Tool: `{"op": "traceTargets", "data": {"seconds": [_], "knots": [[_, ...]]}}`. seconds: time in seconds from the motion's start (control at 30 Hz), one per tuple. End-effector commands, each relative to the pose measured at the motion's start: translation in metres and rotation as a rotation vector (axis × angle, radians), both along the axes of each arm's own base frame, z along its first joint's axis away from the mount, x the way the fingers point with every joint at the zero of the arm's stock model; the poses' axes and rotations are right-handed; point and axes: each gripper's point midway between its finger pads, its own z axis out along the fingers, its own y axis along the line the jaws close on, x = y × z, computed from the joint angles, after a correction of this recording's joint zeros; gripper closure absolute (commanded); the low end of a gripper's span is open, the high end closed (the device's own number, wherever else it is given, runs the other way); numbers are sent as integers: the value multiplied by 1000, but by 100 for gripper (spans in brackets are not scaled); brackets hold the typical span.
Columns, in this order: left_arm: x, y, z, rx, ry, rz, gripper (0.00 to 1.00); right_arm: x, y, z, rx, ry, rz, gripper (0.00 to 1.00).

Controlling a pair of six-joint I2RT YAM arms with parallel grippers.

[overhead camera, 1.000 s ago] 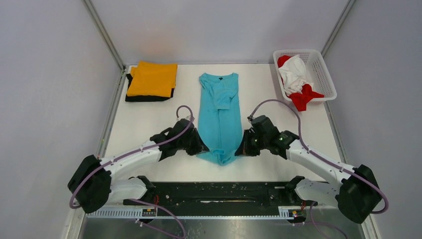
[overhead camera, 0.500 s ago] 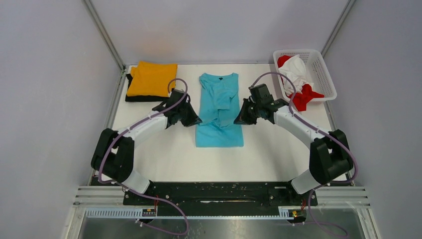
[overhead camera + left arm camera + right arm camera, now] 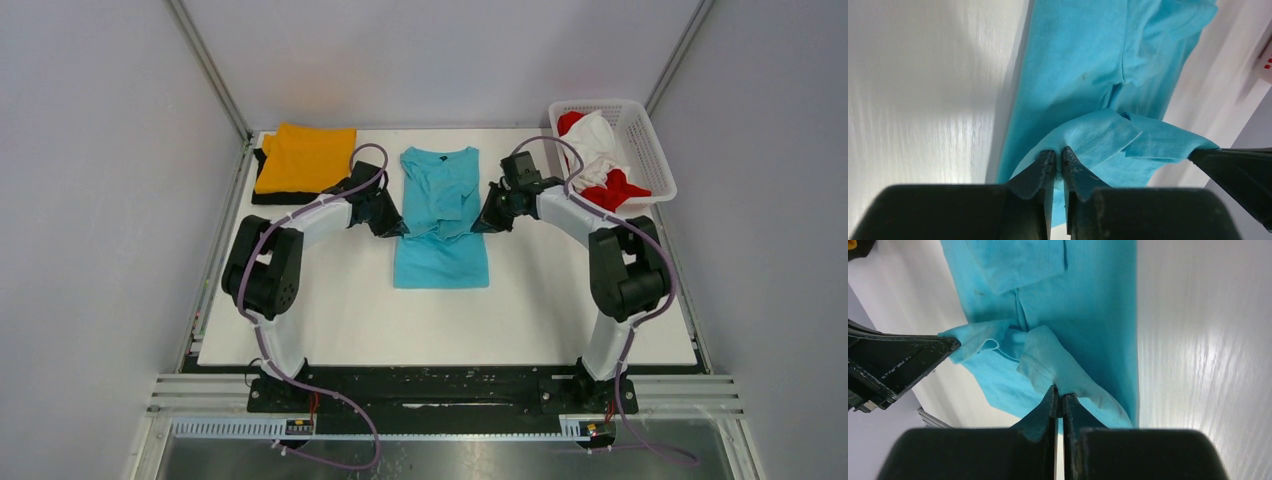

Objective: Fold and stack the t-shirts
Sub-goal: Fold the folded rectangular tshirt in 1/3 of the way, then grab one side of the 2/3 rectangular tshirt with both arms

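The turquoise t-shirt [image 3: 440, 215] lies in the middle of the table, its lower half doubled up over the upper half. My left gripper [image 3: 397, 226] is shut on its hem corner at the left edge; the left wrist view shows the hem [image 3: 1100, 137] pinched between the jaws. My right gripper [image 3: 483, 222] is shut on the hem corner at the right edge [image 3: 1048, 360]. A folded orange t-shirt [image 3: 306, 158] lies on a black one [image 3: 262, 190] at the back left. Red [image 3: 612, 196] and white [image 3: 592, 146] t-shirts are in the basket.
The white lattice basket [image 3: 650, 150] stands at the back right corner. The enclosure walls rise close behind and at both sides. Both arms stretch far forward over the white table [image 3: 440, 325].
Both grippers have carried the turquoise shirt's bottom hem away from the near side towards the collar, doubling the shirt over. The fold at the near side has settled flat.
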Motion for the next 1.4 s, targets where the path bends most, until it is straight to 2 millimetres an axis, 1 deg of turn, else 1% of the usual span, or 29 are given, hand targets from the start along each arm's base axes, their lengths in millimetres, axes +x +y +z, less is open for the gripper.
{"op": "traceTargets", "data": {"seconds": [0.0, 0.07, 0.1, 0.17, 0.2, 0.23, 0.3, 0.33, 0.37, 0.4, 0.43, 0.5, 0.53, 0.57, 0.6, 0.67, 0.77, 0.83, 0.9, 1.0, 1.07, 1.2, 1.37], "knots": [[26, -8, 10, -52, -42, -48, 82, 30, 10, 2, 50, -30, 2, 93], [34, -5, 10, -56, -55, -44, 63, 42, 9, -1, 62, -32, -18, 85], [39, -3, 11, -57, -63, -41, 55, 48, 8, -1, 69, -34, -29, 79], [47, 3, 17, -52, -79, -41, 45, 60, 8, 3, 99, -41, -39, 68], [53, 6, 24, -54, -88, -45, 42, 64, 10, 8, 123, -44, -31, 57], [53, 6, 30, -63, -92, -65, 40, 68, 11, 13, 138, -48, -30, 43], [51, 7, 41, -64, -105, -86, 35, 68, 11, 20, 147, -60, -18, 32], [48, 9, 47, -60, -125, -97, 27, 66, 10, 23, 144, -67, -13, 22], [44, 11, 53, -56, -142, -101, 13, 62, 8, 25, 139, -76, -8, 5], [39, 15, 58, -47, -158, -95, 10, 56, 5, 25, 131, -80, -4, 1], [33, 18, 63, -42, -172, -92, 9, 49, 2, 26, 124, -88, -3, 1], [16, 21, 69, -48, -181, -98, 8, 31, -5, 24, 110, -90, 1, 1], [6, 22, 69, -61, -179, -105, 7, 18, -9, 18, 111, -86, 4, 1], [-6, 22, 68, -76, -175, -109, 7, 11, -10, 22, 121, -99, 6, 0], [-18, 23, 69, -89, -177, -114, 7, -7, -13, 12, 124, -73, 4, 1], [-44, 26, 58, -87, -150, -106, 7, -30, -18, 6, 139, -61, 1, 1], [-79, 30, 41, -58, -117, -91, 7, -59, -21, -6, 169, -35, 2, 0], [-97, 28, 31, -45, -98, -89, 7, -75, -22, -16, 173, 2, 16, 1], [-110, 28, 20, -38, -79, -85, 9, -85, -22, -24, 172, 33, 26, 1], [-120, 28, 3, -45, -42, -69, 15, -94, -23, -38, 140, 58, 39, 4], [-121, 26, -7, -44, -24, -60, 19, -96, -24, -44, 124, 67, 41, 6], [-121, 23, -22, -29, 17, -61, 30, -99, -20, -53, 114, 98, 55, 10], [-118, 18, -37, -26, 53, -62, 40, -102, -20, -65, 77, 122, 52, 21]]}}
